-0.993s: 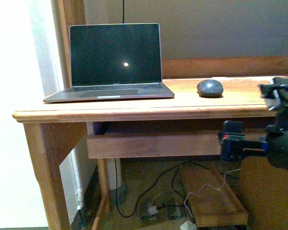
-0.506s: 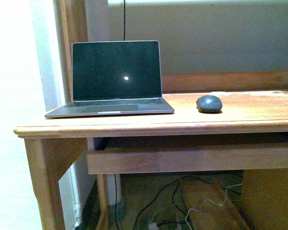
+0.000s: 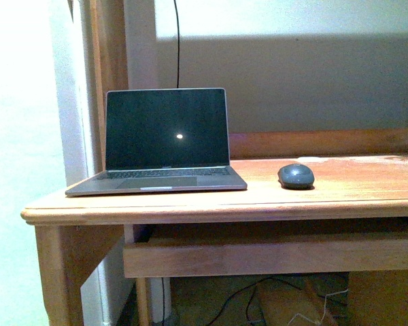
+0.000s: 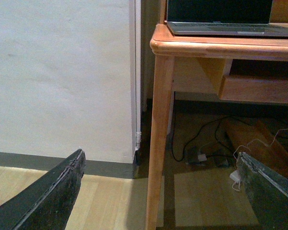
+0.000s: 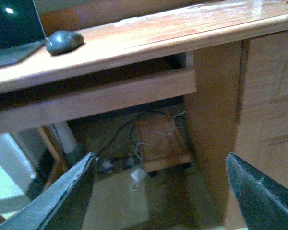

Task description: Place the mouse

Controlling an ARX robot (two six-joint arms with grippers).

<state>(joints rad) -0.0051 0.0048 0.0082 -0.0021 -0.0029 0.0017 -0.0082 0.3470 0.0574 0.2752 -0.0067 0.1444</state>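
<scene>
The dark grey mouse (image 3: 296, 175) rests on the wooden desk (image 3: 190, 204), just right of the open laptop (image 3: 164, 142). The right wrist view also shows the mouse (image 5: 64, 41) on the desk top beside the laptop's corner (image 5: 12, 33). Neither arm appears in the front view. My left gripper (image 4: 161, 165) is open, low beside the desk leg (image 4: 159, 143), with nothing between its fingers. My right gripper (image 5: 159, 163) is open and empty too, below the desk's front edge.
Cables and a white adapter (image 4: 201, 157) lie on the floor under the desk next to a wooden box (image 5: 161, 139). A wooden cabinet side (image 5: 259, 105) stands by the right gripper. A white wall (image 4: 62, 72) is left of the desk.
The front camera's view has shifted upward, so desk, laptop and mouse sit lower in the picture. The right arm seen a second ago at the right edge has left the front view.
</scene>
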